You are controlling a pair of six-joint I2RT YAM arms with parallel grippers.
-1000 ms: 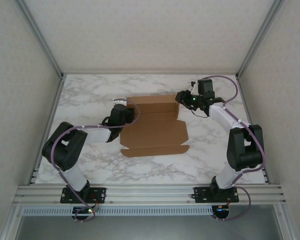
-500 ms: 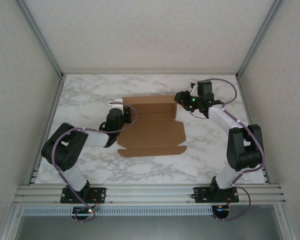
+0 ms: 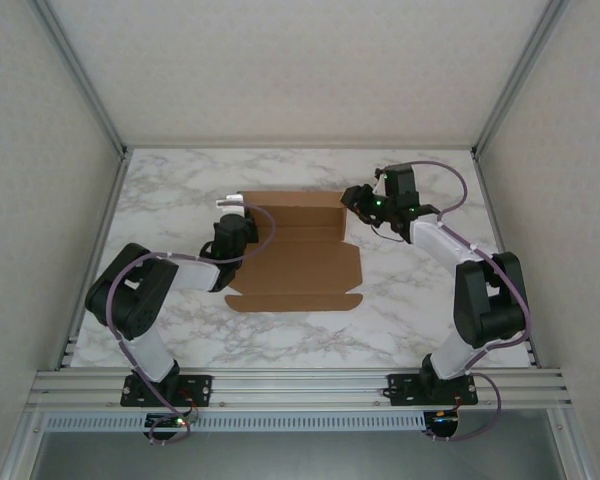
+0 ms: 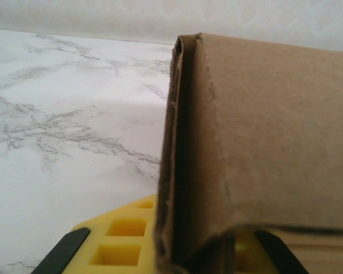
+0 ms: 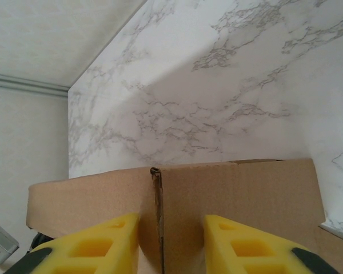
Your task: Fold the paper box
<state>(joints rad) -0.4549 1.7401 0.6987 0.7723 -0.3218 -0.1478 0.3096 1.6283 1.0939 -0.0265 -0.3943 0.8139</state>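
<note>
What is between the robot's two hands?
The paper box. The top view shows the left hand at its far left corner, the right hand at its far right.

Left arm point(image 3: 165, 280): lower left of top view, elbow bent, forearm angled up-right. Left gripper point(image 3: 238, 208): fingers point(image 4: 123, 242) closed on box point(image 3: 300, 265) wall (cardboard pinched between yellow pads). Right arm point(image 3: 480, 290): right side, stretched up-left. Right gripper point(image 3: 352, 198): jaws partly open, fingers point(image 5: 97, 245) apart, box corner edge between them.
</note>
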